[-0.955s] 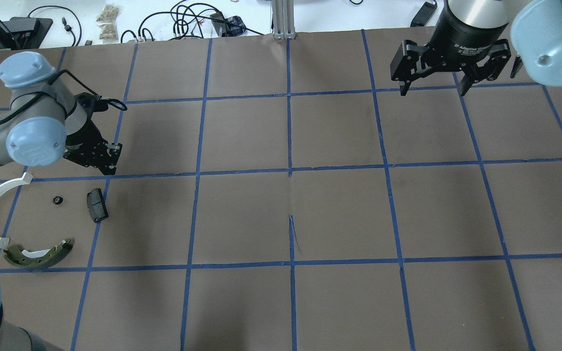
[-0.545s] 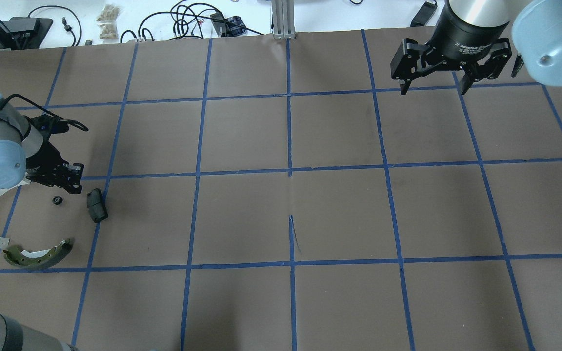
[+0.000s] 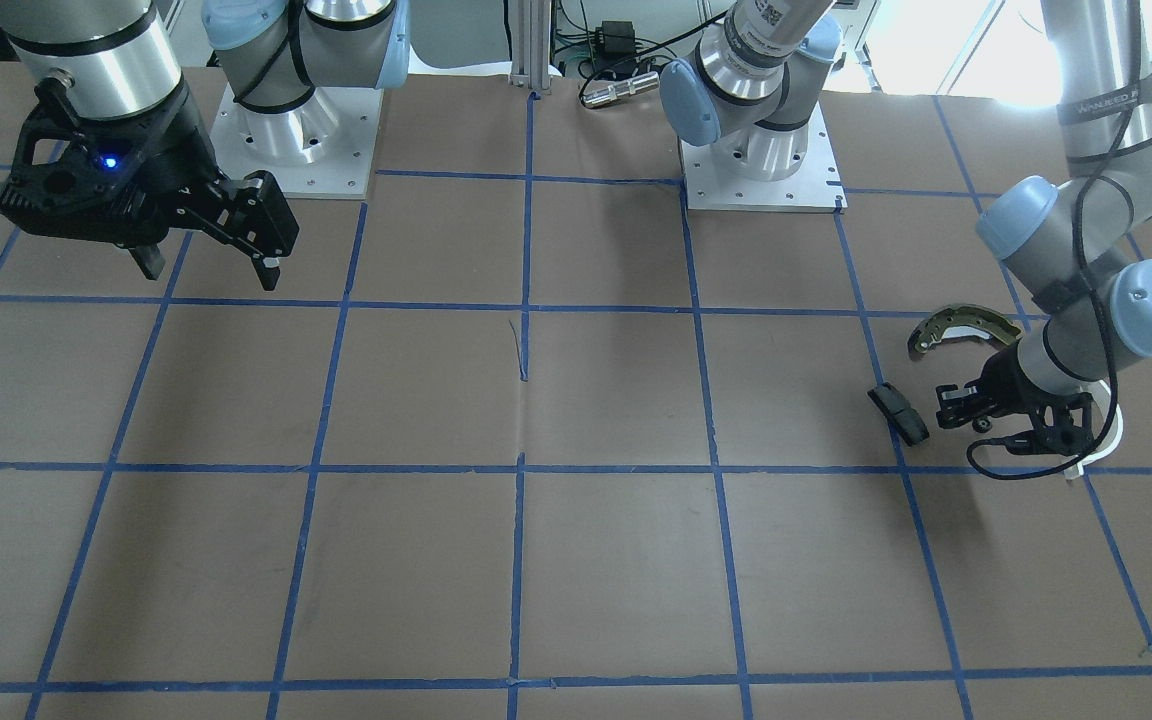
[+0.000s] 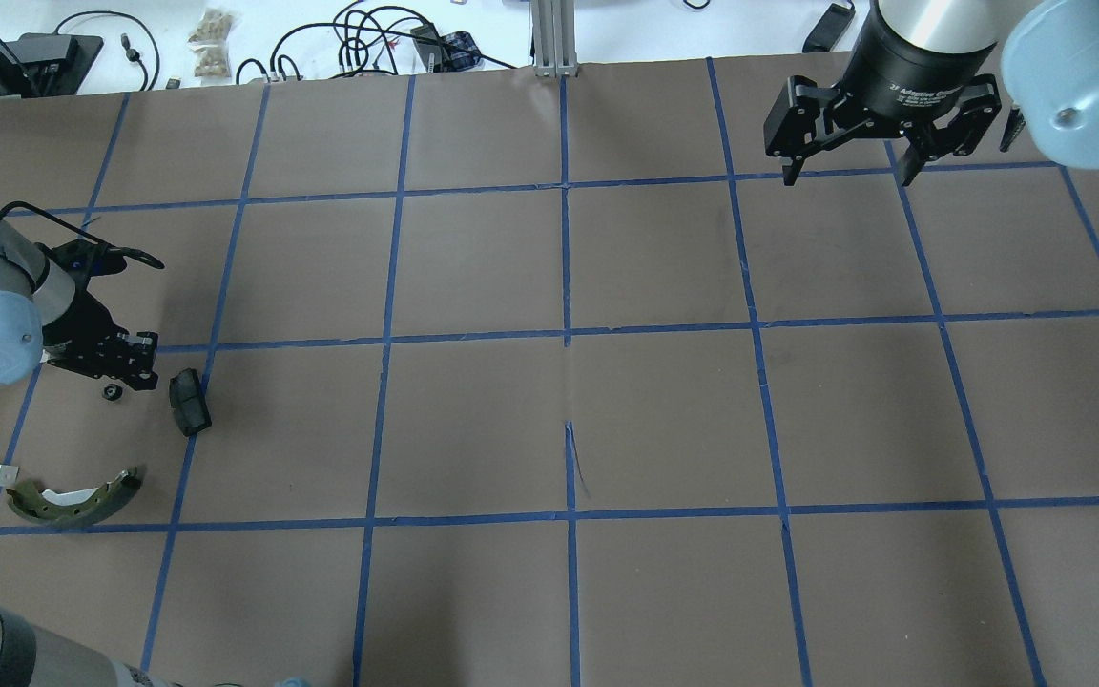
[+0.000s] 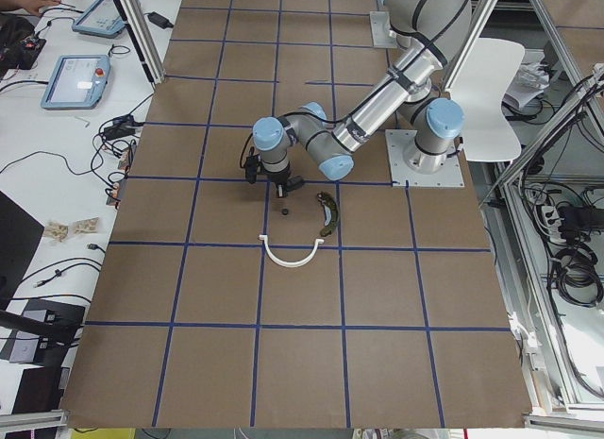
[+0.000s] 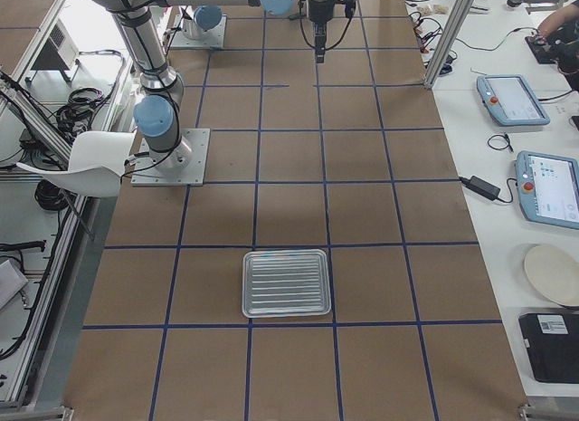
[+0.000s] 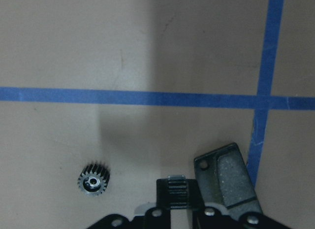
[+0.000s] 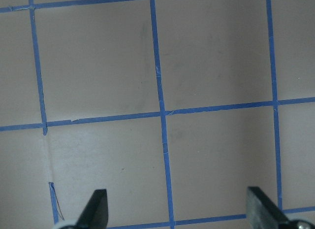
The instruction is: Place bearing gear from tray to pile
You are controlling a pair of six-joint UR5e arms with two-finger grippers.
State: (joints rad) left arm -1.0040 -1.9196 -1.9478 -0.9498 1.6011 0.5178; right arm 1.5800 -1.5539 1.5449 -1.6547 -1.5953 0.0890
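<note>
Left gripper (image 4: 137, 361) swung lower-left toward bearing gear (image 4: 112, 392) | fingers (image 7: 177, 189) clenched, holding a small dark part; right gripper (image 4: 845, 174) open | gear on bench (image 4: 569, 267), overhead frame's left edge, beside black block (image 4: 189, 401) | risk: low fingers nudge gear away

Shiny metal tray (image 6: 286, 282); matt paper table cover (image 4: 654, 410); gear (image 7: 94, 179) seemingly dark metal.

2 gears (image 7: 94, 179), 1 tray (image 6: 286, 282)
</note>
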